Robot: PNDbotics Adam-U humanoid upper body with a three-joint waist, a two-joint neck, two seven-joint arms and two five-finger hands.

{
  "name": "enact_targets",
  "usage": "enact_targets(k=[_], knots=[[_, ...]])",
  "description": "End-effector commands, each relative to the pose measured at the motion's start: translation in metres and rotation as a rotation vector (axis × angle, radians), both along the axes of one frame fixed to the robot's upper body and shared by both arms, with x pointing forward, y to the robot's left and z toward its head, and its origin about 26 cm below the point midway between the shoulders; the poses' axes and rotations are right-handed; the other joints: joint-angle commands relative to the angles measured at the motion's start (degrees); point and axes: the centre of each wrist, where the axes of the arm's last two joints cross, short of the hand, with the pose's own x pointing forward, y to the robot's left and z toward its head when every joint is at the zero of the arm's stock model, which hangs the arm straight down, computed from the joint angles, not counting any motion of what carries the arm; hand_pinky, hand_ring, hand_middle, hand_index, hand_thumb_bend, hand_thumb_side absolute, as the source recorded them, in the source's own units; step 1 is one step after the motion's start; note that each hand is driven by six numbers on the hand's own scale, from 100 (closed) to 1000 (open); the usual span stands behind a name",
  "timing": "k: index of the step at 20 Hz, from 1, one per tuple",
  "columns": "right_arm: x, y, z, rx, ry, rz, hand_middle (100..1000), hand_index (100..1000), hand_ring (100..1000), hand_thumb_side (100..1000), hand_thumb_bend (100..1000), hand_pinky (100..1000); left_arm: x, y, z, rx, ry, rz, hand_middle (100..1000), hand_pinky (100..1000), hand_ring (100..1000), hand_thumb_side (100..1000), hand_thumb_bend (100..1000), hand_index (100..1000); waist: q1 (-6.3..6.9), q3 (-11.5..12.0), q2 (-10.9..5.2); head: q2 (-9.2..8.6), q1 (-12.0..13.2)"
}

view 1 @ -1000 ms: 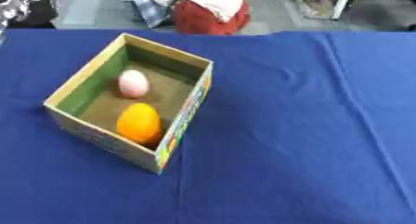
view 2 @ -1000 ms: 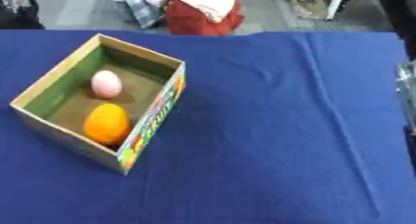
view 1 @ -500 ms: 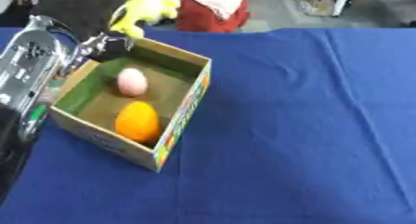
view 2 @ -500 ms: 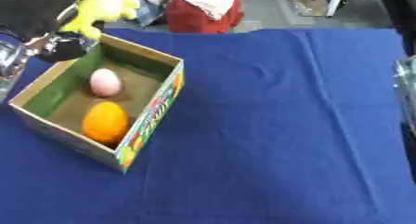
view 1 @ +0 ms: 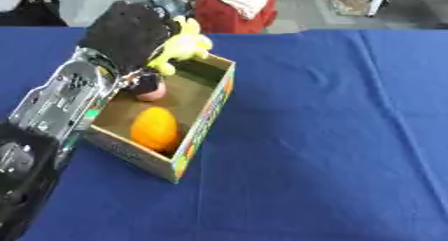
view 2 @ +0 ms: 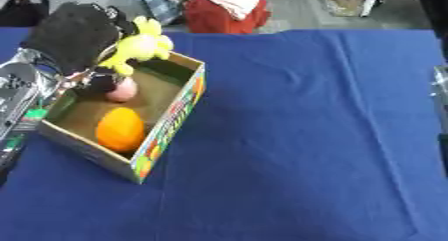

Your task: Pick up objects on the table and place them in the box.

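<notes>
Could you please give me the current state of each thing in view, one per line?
Left hand: over the box's far left corner, shut on the yellow toy.
Yellow toy: held above the box's far end, not yet dropped.
Box: open, on the blue table.
Orange: lying in the box, near end.
Pink egg: lying in the box, partly hidden by the hand.
Right hand: fingers not visible.

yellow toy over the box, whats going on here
The robot's left hand holds a yellow toy over the far end of the open cardboard box, not yet let go. Inside the box lie an orange fruit and a pink egg-shaped thing, partly behind the hand. The box sits on a blue tablecloth. The right hand cannot be made out in either view.
</notes>
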Motion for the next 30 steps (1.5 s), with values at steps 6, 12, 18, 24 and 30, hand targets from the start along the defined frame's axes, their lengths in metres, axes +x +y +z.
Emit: enact_targets(k=[6, 12, 18, 24, 30], knots=[[-0.005, -0.003, 0.007, -0.006, -0.033, -0.014, 666, 856, 737, 965, 572, 576, 0.011, 0.001, -0.008, 0.028, 0.109, 0.054, 373, 182, 501, 138, 100, 462, -0.18, 0.15, -0.81, 0.09, -0.06], [-0.005, -0.004, 0.007, -0.004, -0.038, -0.020, 666, 856, 737, 966, 569, 576, 0.013, 0.006, -0.008, 0.075, 0.211, 0.117, 787, 536, 841, 587, 442, 870, -0.50, 0.22, -0.71, 0.14, -0.97], [-0.005, -0.004, 0.007, -0.001, -0.045, -0.022, 666, 855, 737, 965, 567, 575, 0.008, 0.020, 0.009, 0.037, 0.238, 0.211, 835, 616, 891, 839, 751, 917, -0.67, 0.39, -0.77, -0.09, -2.17], [-0.005, -0.005, 0.007, 0.004, -0.053, -0.024, 665, 855, 737, 964, 565, 575, -0.003, 0.045, 0.043, -0.192, 0.059, 0.272, 822, 603, 897, 1000, 827, 931, -0.89, 0.49, -1.04, -0.13, -2.60], [-0.006, -0.006, 0.007, 0.011, -0.059, -0.028, 665, 855, 735, 965, 562, 574, -0.022, 0.061, 0.072, -0.505, -0.220, 0.209, 719, 467, 815, 1000, 646, 892, -1.11, 0.58, -1.26, 0.11, -2.68]])
